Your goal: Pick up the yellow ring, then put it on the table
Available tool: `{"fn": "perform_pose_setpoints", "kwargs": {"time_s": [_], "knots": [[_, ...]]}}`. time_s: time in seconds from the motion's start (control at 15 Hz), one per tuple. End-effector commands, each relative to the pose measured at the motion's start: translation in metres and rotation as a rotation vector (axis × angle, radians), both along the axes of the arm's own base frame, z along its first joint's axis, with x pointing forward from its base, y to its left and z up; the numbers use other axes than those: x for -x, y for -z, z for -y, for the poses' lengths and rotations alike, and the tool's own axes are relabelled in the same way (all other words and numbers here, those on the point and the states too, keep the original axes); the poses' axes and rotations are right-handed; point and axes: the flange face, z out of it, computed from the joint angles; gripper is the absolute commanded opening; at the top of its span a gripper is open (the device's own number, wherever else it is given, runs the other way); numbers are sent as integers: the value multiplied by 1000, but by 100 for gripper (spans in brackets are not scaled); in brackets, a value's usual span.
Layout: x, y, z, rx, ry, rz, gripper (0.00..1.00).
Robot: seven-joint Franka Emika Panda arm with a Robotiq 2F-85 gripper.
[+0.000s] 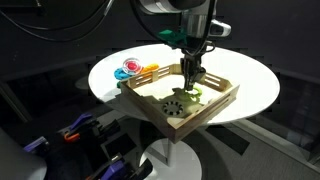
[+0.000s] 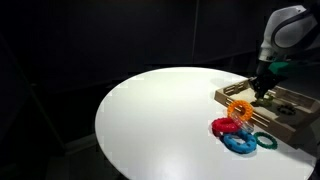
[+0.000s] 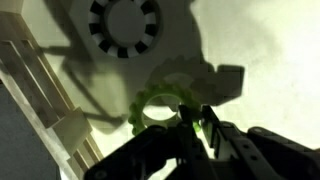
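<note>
exterior view, round white table (image 2: 160, 110), dark room, wooden tray (image 1: 210, 112)

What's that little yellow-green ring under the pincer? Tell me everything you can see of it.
The yellow ring is small, yellow-green and plastic-looking, with a bumpy outer edge and an open middle. It is held above the floor of the wooden tray, near a black-and-white ring, partly in shadow. The pincer grips it at its rim.
</note>
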Motion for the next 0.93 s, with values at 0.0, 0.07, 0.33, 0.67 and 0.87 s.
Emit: {"fn": "perform_pose_setpoints", "kwargs": {"time_s": [0.0, 0.07, 0.33, 0.67, 0.87], "knots": [[-4, -31, -14, 46, 6, -8, 7], [-4, -38, -19, 58, 2, -13, 7], [-7, -60, -45, 83, -31, -22, 7], [-6, -83, -87, 88, -111, -30, 7], [-2, -94, -118, 83, -177, -21, 7]]}}
